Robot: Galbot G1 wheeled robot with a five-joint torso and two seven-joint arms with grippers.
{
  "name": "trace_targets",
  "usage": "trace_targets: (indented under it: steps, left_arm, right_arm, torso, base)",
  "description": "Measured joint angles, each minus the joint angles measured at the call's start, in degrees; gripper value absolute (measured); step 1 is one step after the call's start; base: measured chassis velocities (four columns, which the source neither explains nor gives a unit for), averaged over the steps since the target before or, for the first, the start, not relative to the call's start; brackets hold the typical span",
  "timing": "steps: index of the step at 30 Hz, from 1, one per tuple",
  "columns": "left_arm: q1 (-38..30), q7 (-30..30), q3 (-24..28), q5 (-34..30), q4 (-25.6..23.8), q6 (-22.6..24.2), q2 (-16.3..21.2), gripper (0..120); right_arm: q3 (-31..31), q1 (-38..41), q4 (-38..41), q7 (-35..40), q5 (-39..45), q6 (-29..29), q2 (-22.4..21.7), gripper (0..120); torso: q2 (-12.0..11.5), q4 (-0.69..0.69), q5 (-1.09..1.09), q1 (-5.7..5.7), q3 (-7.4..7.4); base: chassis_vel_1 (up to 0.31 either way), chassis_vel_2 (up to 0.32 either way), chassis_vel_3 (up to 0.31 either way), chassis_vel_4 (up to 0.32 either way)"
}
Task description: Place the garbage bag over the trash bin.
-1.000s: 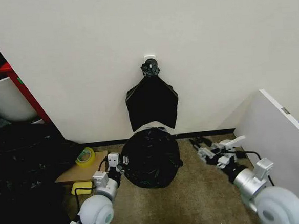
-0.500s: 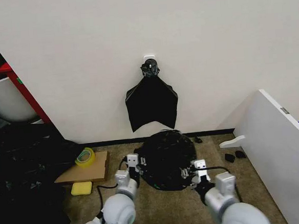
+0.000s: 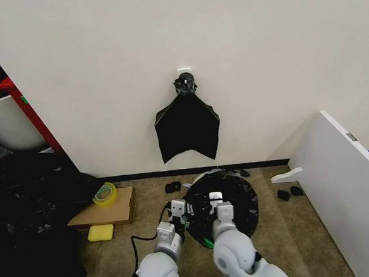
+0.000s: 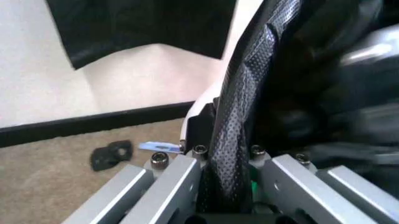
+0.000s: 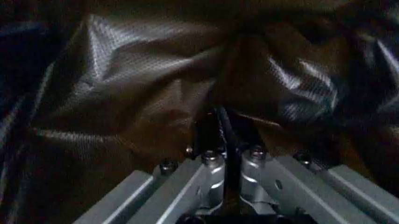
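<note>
The garbage bag [image 3: 230, 199] lay draped over the trash bin [image 3: 207, 174] on the carpet by the wall. Both grippers, left [image 3: 179, 210] and right [image 3: 215, 201], were clamped on its plastic at the near edge.

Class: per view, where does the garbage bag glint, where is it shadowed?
Head view: garbage bag glossy black, with small highlights. Left wrist view: bright glare on the fold pinched in the left gripper. Right wrist view: dim, faint sheen on creases at the right gripper.
</note>
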Motion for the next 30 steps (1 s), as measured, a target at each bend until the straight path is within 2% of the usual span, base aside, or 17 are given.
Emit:
trace_targets:
  steps: [4,10,18,23,26,30]
  left_arm:
    - [0.80,0.54,0.08,0.34,-1.12,-0.20,0.69,0]
    - [1.08,0.68,-1.12,1.28,-0.99,-1.06,1.12,0]
    - [1.01,1.12,-1.32,1.74,-0.99,-1.43,1.54,0]
    - [1.59,1.97,-0.99,2.33,-1.69,-1.70,2.31,0]
    - [2.18,2.23,-1.16,2.81,-2.03,-1.94,2.70,0]
    - [2.40,2.37,-1.29,3.04,-2.28,-2.03,2.83,0]
  right_arm:
    - [-0.03,0.74,-3.16,-0.01,-2.73,0.25,0.57,0]
    - [2.20,0.95,-4.51,-1.27,-4.27,0.98,-1.22,0]
    - [0.83,-0.72,-3.07,-1.81,-0.76,-1.91,-2.68,0]
    - [0.49,1.11,-3.36,-5.13,-1.02,0.84,-2.12,0]
    - [1.05,2.08,-4.29,-6.71,-4.63,3.09,-3.43,0]
    - [1.48,1.47,-5.05,-5.18,-3.85,1.54,-4.60,0]
  torso:
    - [0.00,-0.01,0.01,0.00,0.00]
    - [0.00,-0.01,0.01,0.00,0.00]
    - [0.00,-0.01,0.00,0.00,0.00]
    - [0.00,0.01,0.01,0.00,0.00]
    - [0.00,0.01,0.01,0.00,-0.01]
    - [0.00,-0.02,0.01,0.00,-0.01]
  base:
    - [0.000,0.000,0.000,0.000]
    - [0.000,0.000,0.000,0.000]
    - [0.000,0.000,0.000,0.000]
    - [0.000,0.000,0.000,0.000]
    - [0.000,0.000,0.000,0.000]
    - [0.000,0.000,0.000,0.000]
